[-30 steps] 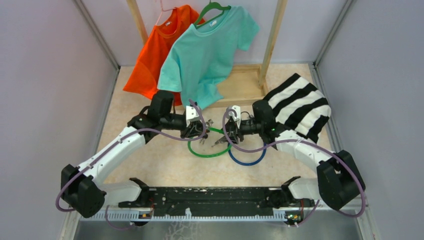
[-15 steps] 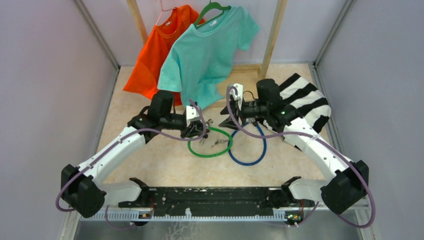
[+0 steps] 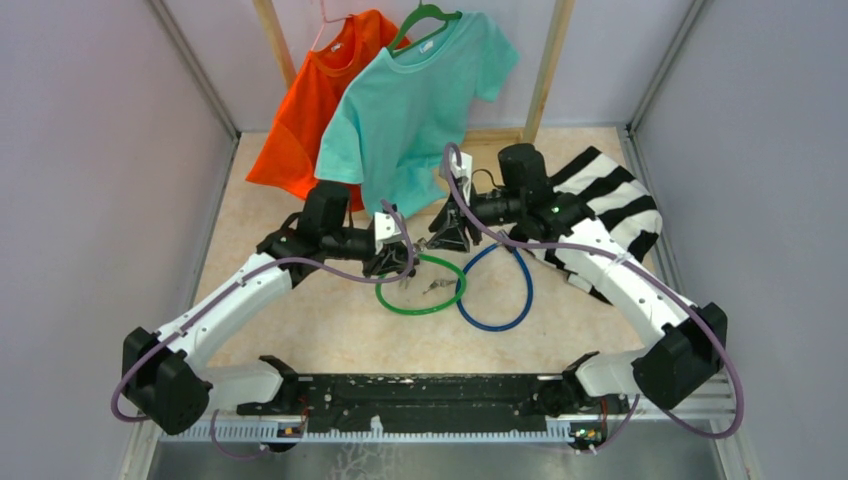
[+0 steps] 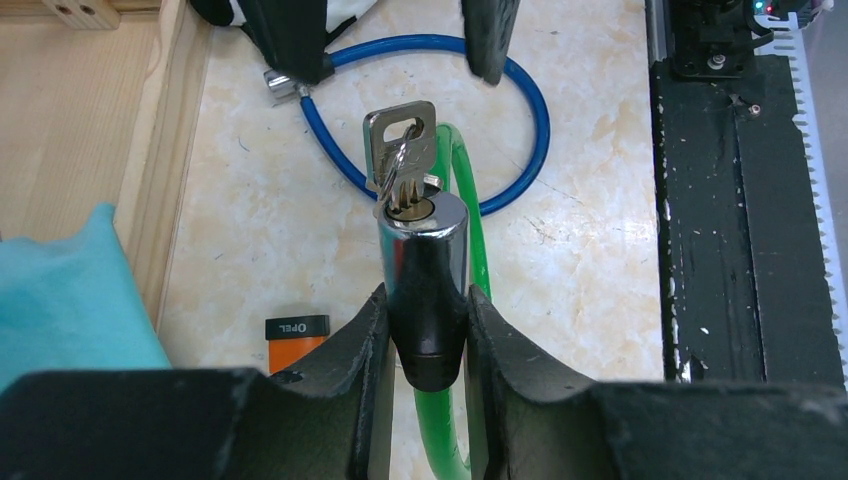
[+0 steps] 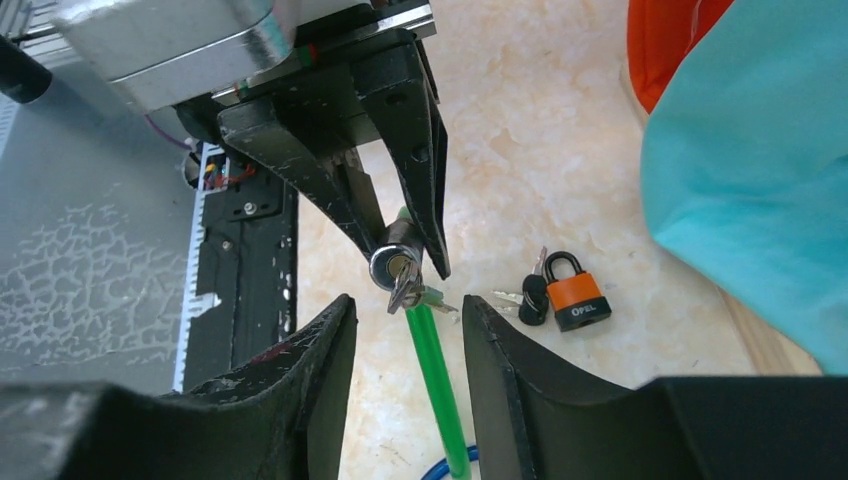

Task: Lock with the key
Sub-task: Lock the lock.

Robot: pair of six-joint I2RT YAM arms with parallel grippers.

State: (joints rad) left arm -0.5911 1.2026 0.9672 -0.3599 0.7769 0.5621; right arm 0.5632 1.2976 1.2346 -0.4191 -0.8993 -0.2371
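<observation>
Nearest me, along the table's near edge, runs the black rail point(image 3: 420, 395) between my two arm bases. Just beyond it on the pale marbled table point(image 3: 320, 335) lie two cable loops side by side, the green cable point(image 3: 420, 311) on the left and the blue cable point(image 3: 495, 326) on the right, their curves meeting in the middle. A small orange padlock point(image 5: 578, 303) with its own keys lies flat on the table near the green cable. My left claw point(image 4: 427, 300) is clamped narrow around the black-sleeved end of the chrome lock cylinder point(image 4: 423, 235) on the green cable, holding it off the table with its keyhole turned toward my other arm. The key point(image 4: 400, 148) sits in that keyhole, a ring hanging from it. Facing it from the right and slightly farther back, my right claw point(image 3: 443, 232) hovers close to the key, fingers parted, nothing between them. Farther right lies a black-and-white striped cloth point(image 3: 600, 210). At the back, a teal shirt point(image 3: 410, 100) and an orange shirt point(image 3: 310, 110) hang from a wooden rack point(image 3: 545, 70).
</observation>
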